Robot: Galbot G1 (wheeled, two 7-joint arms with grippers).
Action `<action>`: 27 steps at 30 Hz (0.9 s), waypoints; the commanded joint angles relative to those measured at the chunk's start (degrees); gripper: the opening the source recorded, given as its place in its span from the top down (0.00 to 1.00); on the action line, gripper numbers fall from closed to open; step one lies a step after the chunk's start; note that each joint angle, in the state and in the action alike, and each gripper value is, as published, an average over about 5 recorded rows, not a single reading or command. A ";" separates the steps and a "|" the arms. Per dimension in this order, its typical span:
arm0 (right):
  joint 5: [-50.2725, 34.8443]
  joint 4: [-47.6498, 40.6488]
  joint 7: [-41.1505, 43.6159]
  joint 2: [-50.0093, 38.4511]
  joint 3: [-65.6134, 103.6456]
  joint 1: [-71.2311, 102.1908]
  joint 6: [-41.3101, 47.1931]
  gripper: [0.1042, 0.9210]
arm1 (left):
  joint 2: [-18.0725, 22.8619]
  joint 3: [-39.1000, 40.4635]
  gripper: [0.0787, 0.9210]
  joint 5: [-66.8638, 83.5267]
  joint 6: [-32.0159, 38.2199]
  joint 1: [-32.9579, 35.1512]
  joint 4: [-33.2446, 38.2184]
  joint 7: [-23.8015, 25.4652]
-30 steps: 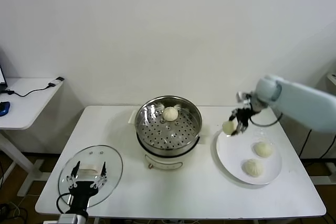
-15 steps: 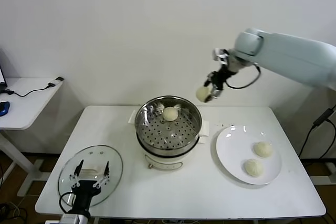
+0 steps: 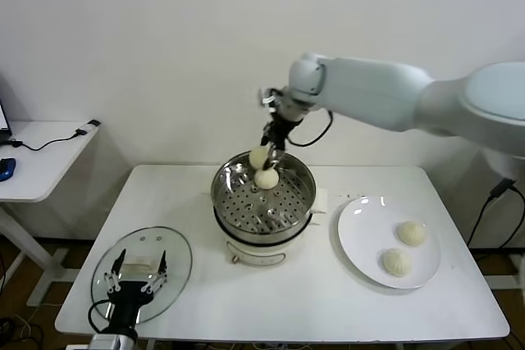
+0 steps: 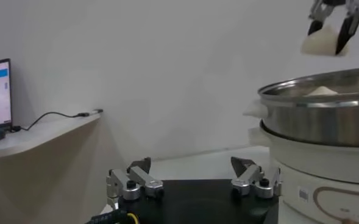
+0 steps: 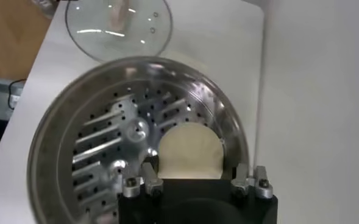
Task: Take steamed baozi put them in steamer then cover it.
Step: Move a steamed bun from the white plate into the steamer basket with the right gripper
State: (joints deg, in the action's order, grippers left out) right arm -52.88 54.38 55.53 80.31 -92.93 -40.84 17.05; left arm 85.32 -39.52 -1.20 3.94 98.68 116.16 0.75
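head view: the steamer (image 3: 262, 202) stands mid-bench and serves as the landmark. one baozi (image 3: 267, 178) already lies on its perforated floor near the back wall. the right end effector (image 3: 271, 142) hangs just above the steamer's back rim, clamped on a second baozi (image 3: 259, 156) that has not been set down. to the right of the steamer, a white plate (image 3: 361, 239) carries the remaining two baozi (image 3: 411, 233), untouched. to the left and nearer the bench's front edge lies the cover (image 3: 142, 272), with the left end effector (image 3: 139, 278) parked over it, fingers spread wide and empty.

left wrist view: the steamer's rim (image 4: 316, 97) shows close by, with the gripped bun (image 4: 323, 44) held in the air above it.

right wrist view: looking straight down into the steamer (image 5: 94, 146), the held bun (image 5: 190, 151) sits over the holed floor; the cover (image 5: 119, 24) lies on the bench beyond the steamer.

judged overall: one bun placed, one about to be released, two left to fetch, then the covering.
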 commanded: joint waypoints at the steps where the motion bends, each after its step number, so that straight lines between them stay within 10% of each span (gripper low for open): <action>1: 1.77 -1.19 -1.33 5.13 0.00 6.61 0.59 0.30 | 0.01 -0.13 0.12 0.07 -0.16 -0.15 -0.27 0.01; 27: 2.78 0.77 -0.31 0.69 1.88 4.66 0.02 0.12 | 0.15 0.01 0.12 -0.09 -0.74 -0.66 -0.57 -0.31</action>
State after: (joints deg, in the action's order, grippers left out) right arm -50.15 52.65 54.66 83.85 -91.41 -33.58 17.15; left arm 85.43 -39.54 -1.20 3.34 98.07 115.42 0.45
